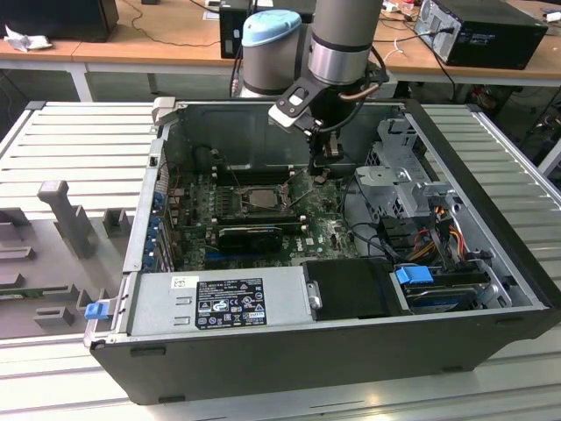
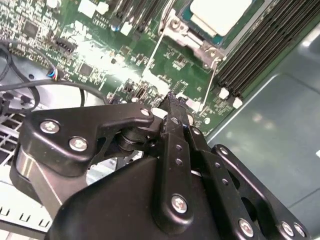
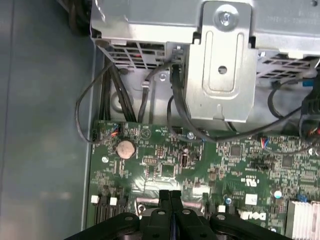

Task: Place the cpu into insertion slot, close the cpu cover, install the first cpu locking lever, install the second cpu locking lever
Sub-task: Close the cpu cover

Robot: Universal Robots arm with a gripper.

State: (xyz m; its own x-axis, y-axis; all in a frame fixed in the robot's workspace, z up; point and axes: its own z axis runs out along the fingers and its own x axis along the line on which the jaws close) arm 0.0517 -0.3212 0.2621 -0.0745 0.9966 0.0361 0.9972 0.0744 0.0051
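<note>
The gripper (image 2: 172, 100) is matt black metal, cpu (image 2: 220, 12) pale metal (board (image 3: 165, 150) glossy green).

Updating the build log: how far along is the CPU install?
Done: the cpu is seated, the cpu cover apparently down around it. In hand: nothing; the tool, shut, hovers over the circuit board beside them. Left: both locking levers look unlatched.

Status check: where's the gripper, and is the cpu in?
Gripper shut, nothing seen in it, low over motherboard. Cpu seated in insertion slot, apart from gripper. Black cables nearby, not touching.
</note>
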